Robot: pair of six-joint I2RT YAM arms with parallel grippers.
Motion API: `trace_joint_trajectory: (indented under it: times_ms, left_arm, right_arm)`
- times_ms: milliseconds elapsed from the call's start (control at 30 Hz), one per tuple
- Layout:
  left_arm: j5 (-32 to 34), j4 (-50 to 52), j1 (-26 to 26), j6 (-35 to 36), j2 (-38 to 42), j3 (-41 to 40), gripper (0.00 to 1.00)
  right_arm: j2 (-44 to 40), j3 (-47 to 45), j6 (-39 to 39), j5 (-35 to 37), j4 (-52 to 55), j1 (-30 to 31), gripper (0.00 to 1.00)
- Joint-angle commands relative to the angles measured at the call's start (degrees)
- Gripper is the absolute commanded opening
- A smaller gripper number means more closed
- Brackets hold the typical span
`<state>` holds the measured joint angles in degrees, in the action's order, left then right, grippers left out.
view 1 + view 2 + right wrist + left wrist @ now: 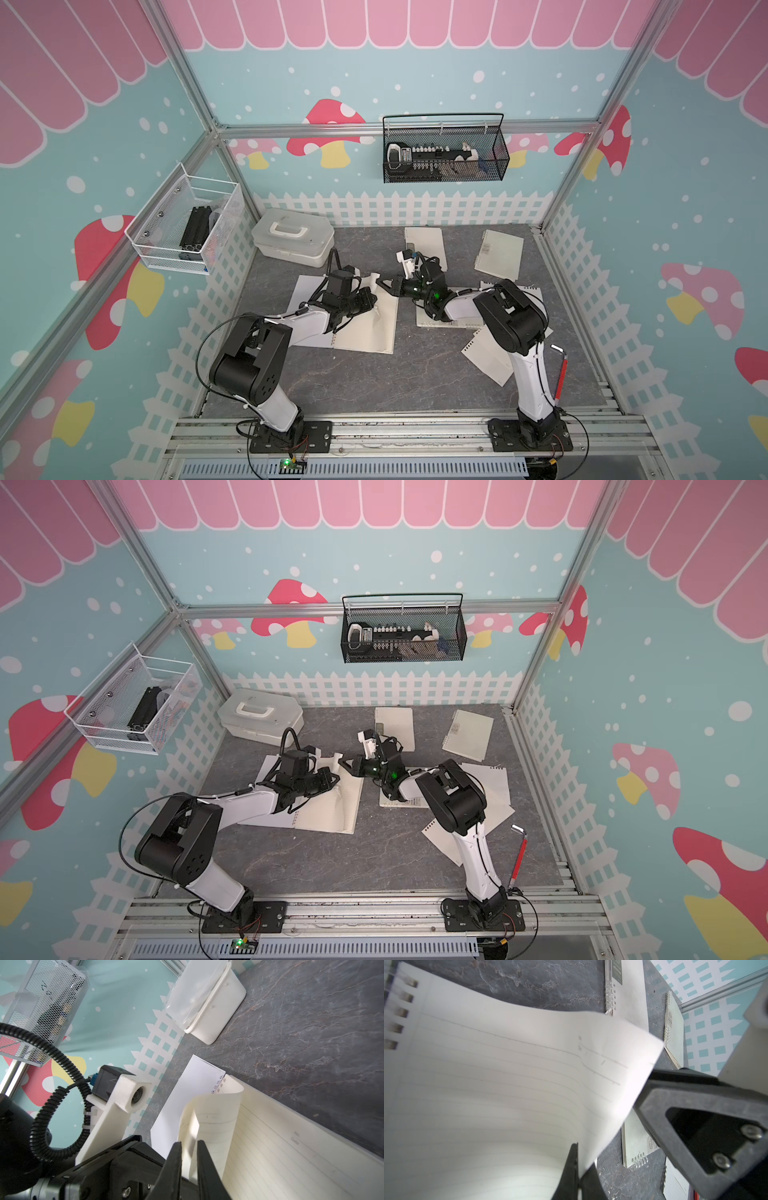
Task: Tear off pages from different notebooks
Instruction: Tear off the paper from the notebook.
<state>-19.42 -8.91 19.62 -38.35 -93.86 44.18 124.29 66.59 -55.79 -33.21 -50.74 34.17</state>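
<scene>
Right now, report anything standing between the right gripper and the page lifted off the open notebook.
Nothing visible does. The curled page sits between the right gripper's jaws in the right wrist view; the left gripper pinches its edge.

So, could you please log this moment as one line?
left hand: pinching page | right hand: open around same page | page: curled, attached to notebook
</scene>
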Motion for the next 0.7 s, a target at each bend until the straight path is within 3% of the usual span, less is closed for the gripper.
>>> trace_joint_trajectory:
  times_ms: [0,167,333,667]
  left_arm:
    - [-1.3,-0.7,-0.3,0.2,0.7,0.9,0.03]
    - [-1.7,-0.5,-0.2,0.5,0.4,1.1,0.03]
    - [-1.8,-0.4,-0.2,0.5,-0.3,1.3,0.03]
    - [-1.9,-0.4,-0.2,0.6,-0.9,1.8,0.03]
  right_arm:
    - [2.0,2.0,-0.1,-0.2,-0.3,-0.1,0.17]
    - [2.7,2.8,-0.1,-0.2,0.4,-0.1,0.16]
    - [2.5,3.4,-0.4,-0.5,0.8,-0.1,0.25]
    - [2.1,3.6,-0.3,-1.1,1.4,0.4,0.24]
